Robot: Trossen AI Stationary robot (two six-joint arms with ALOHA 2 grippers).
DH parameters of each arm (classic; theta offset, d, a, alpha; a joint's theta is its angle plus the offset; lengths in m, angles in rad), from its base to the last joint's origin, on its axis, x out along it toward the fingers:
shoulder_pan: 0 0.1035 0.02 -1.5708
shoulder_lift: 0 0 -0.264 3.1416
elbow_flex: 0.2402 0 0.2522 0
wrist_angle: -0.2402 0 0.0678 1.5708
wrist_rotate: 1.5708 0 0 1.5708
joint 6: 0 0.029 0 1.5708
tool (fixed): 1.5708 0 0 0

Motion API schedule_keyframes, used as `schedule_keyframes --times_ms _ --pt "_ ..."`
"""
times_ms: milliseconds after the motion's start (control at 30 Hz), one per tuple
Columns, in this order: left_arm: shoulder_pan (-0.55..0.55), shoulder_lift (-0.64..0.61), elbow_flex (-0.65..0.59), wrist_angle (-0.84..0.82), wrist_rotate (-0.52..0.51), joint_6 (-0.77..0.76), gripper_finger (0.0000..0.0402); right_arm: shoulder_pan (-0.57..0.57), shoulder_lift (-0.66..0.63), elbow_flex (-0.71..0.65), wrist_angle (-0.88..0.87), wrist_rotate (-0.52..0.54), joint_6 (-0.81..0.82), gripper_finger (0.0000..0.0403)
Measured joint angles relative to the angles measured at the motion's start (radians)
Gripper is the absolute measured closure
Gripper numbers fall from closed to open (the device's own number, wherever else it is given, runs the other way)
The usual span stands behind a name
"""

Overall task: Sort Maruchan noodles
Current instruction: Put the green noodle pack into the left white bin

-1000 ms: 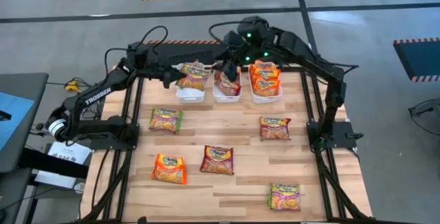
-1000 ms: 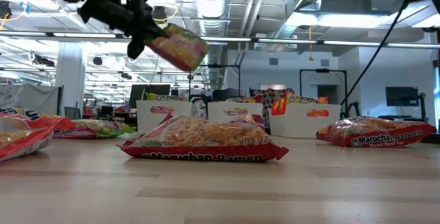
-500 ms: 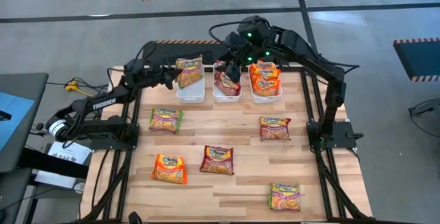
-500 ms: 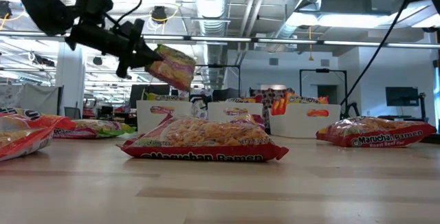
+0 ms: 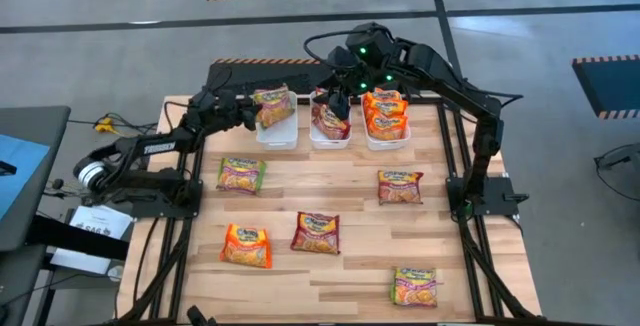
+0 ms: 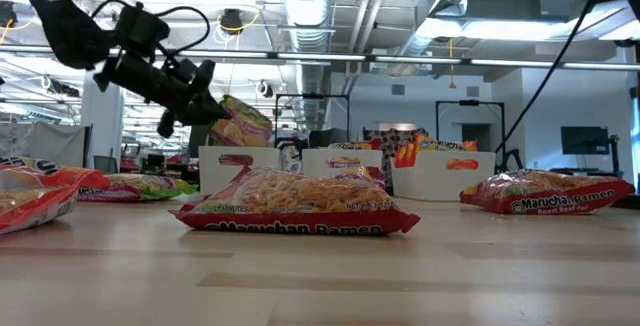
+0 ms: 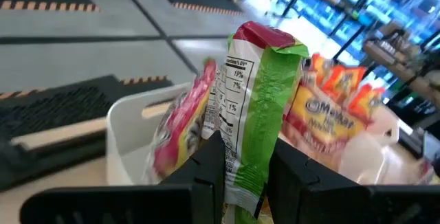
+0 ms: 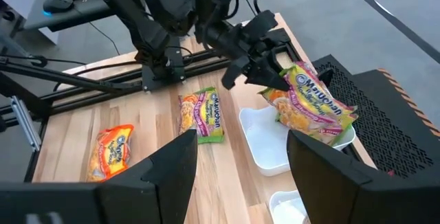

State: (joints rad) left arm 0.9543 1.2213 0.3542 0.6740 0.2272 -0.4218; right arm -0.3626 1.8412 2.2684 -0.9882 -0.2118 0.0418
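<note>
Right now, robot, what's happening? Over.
Left tool shut on green noodle packet above left bin. Right tool open over middle bin. Nothing blocking.

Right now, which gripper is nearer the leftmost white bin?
Left. The left gripper hangs just above the leftmost white bin, shut on a green-trimmed noodle packet. The right gripper, open, hovers over the middle bin, one bin away.

Two matte black jointed arms on a black frame

The left arm [image 5: 150, 149] carries white block lettering along one link; the right arm [image 5: 450, 86] shows small green lights near its wrist. Loose black cables loop over both, and each ends in flat, angular dark fingers [image 8: 172, 176]
</note>
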Motion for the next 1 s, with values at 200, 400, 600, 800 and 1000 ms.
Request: schedule_keyframes --times_ms 200,400,600,800,1000 --pt "-0.001 0.147 0.001 0.217 0.019 -0.084 0.0342 0.0 0.0 0.0 -0.004 0.0 0.002 0.0154" --pt "-0.002 0.244 0.001 0.267 0.064 -0.123 0.0341 0.0 0.0 0.0 -0.035 0.0 0.002 0.0154" --pt "-0.002 0.285 0.001 0.271 -0.018 -0.126 0.0323 0.001 0.0 0.0 -0.054 0.0 0.002 0.0154" --pt "-0.002 0.286 0.001 0.261 -0.005 -0.15 0.03 0.001 0.0 0.0 -0.054 0.0 0.002 0.0154" --pt "-0.003 0.286 0.001 0.253 0.029 -0.144 0.0254 0.001 0.0 0.0 -0.053 0.0 0.002 0.0154"
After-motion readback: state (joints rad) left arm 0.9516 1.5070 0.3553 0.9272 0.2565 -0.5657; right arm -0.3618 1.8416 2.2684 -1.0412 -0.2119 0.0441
